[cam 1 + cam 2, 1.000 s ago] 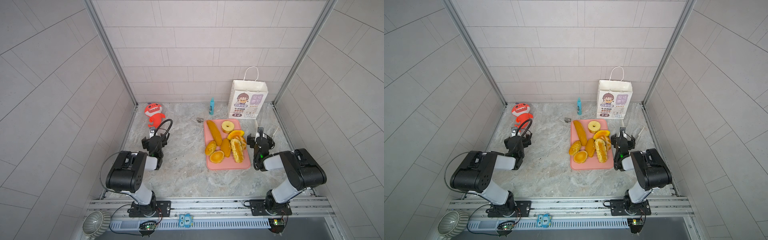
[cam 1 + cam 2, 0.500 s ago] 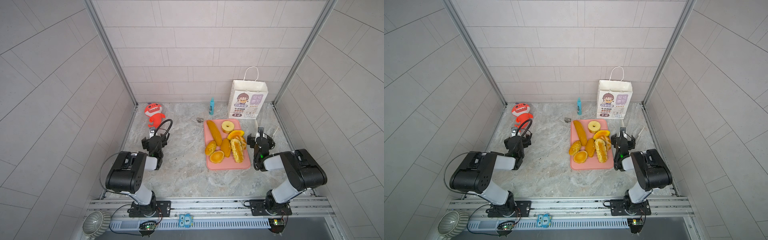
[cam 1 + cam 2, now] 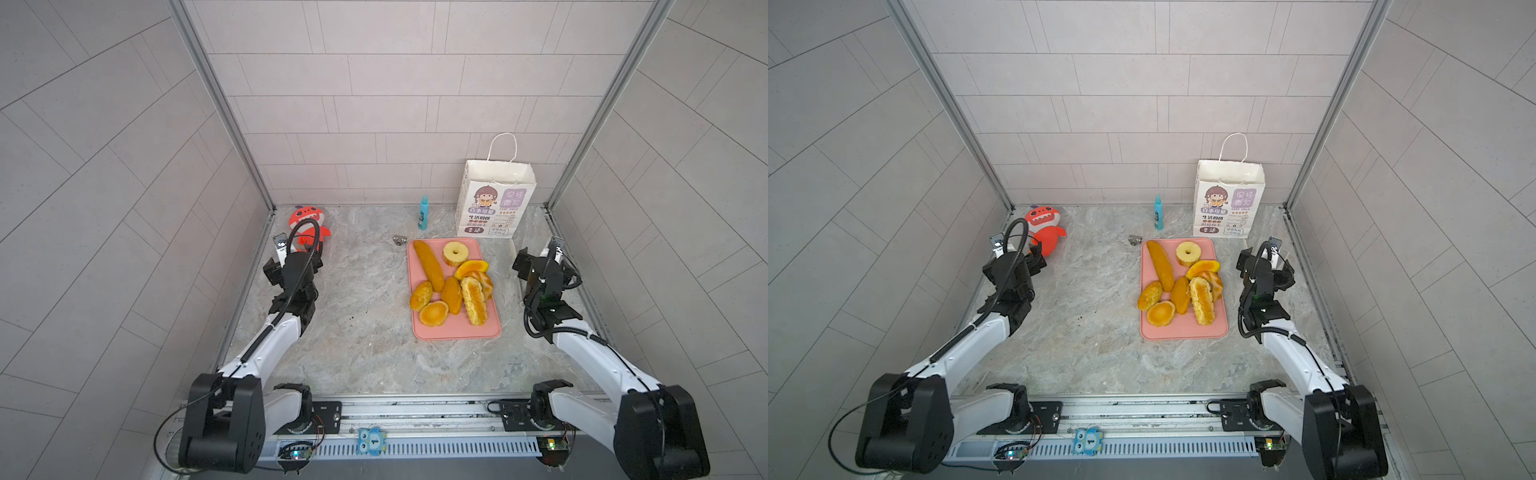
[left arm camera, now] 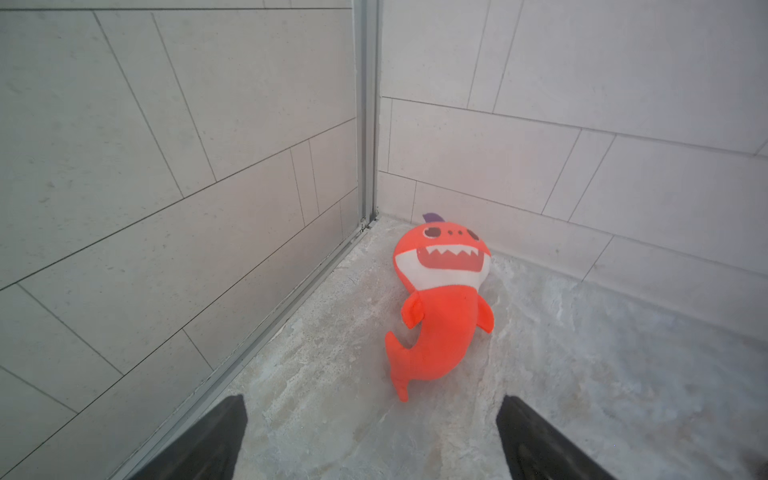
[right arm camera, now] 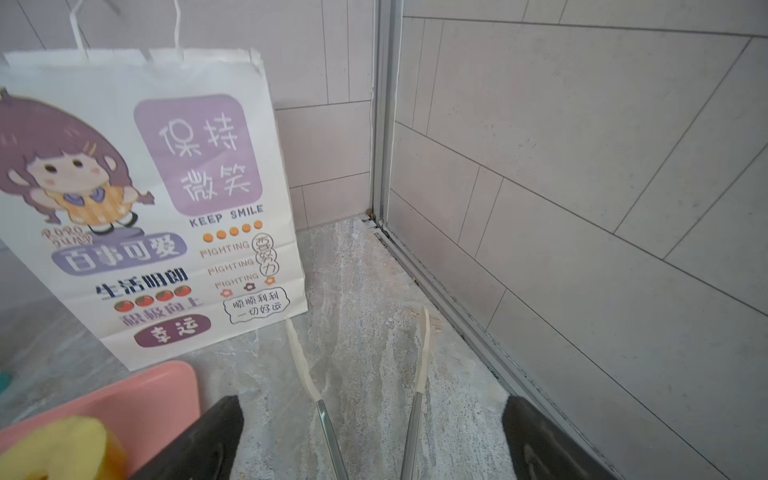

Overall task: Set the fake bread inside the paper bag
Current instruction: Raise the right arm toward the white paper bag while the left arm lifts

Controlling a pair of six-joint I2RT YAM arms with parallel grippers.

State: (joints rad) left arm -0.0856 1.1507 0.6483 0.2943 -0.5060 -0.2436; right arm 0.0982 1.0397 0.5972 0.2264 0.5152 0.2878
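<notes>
- the fake bread (image 3: pixel 451 286) lies heaped on the pink tray (image 3: pixel 457 330), right of centre in both top views.
- the paper bag (image 3: pixel 494 199) stands upright just past the tray's upper right corner, by the back wall.
- right gripper (image 5: pixel 374 409): jaws spread wide, gripping nothing. a pair of tongs (image 5: pixel 422 353) lies on the floor between them.
- the right arm reaches forward and low, beside the tray's right edge.
- left gripper (image 4: pixel 372 409): jaws wide apart, empty, facing the red plush shark (image 4: pixel 440 307).
- the left arm is stretched low along the left wall.

Cropped in right wrist view: white paper bag (image 5: pixel 166 187), pale yellow bread ring (image 5: pixel 58 449). Too small to identify: grey metal bit (image 3: pixel 400 240).
</notes>
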